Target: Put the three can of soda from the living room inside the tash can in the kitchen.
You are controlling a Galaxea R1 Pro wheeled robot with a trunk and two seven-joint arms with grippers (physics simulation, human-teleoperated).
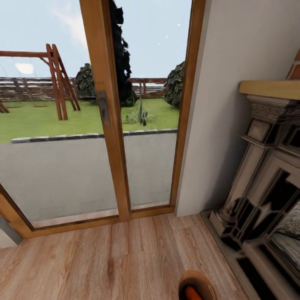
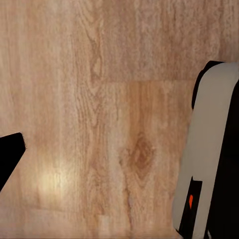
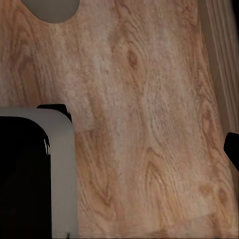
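One orange can of soda [image 1: 192, 293] was all I could see of my load, poking up inside the tash can [image 1: 196, 280] at the very bottom edge of my head view. The bin's tan-brown inner wall curved around it, and the rest of both was cut off by the frame. The bin sat over the wood floor [image 1: 125, 258] of the living room, close in front of me.

Ahead stood the wooden-framed glass garden doors [image 1: 106, 112], a dark handle [image 1: 103, 107] on the middle post. Through the glass I saw a grey paved strip, a lawn, a wooden swing frame [image 1: 56, 79], a fence and dark trees. To my right a pale wall [image 1: 225, 104] ran down to the carved stone fireplace [image 1: 266, 187], topped with a light wooden mantel [image 1: 271, 88].

My left wrist camera looked onto floorboards, with a pale grey and black piece of my own body [image 2: 211, 154] at one side, a small orange mark on it, and a dark tip [image 2: 10, 157] at the other edge. My right wrist camera showed boards too, a grey and black part of me [image 3: 35, 174], a dark sliver [image 3: 233, 149] at the far edge, a grey rounded shape [image 3: 52, 9] in a corner, and a pale strip [image 3: 221, 55] along one side.

Whether either claw was spread or pressed together, I could not tell.
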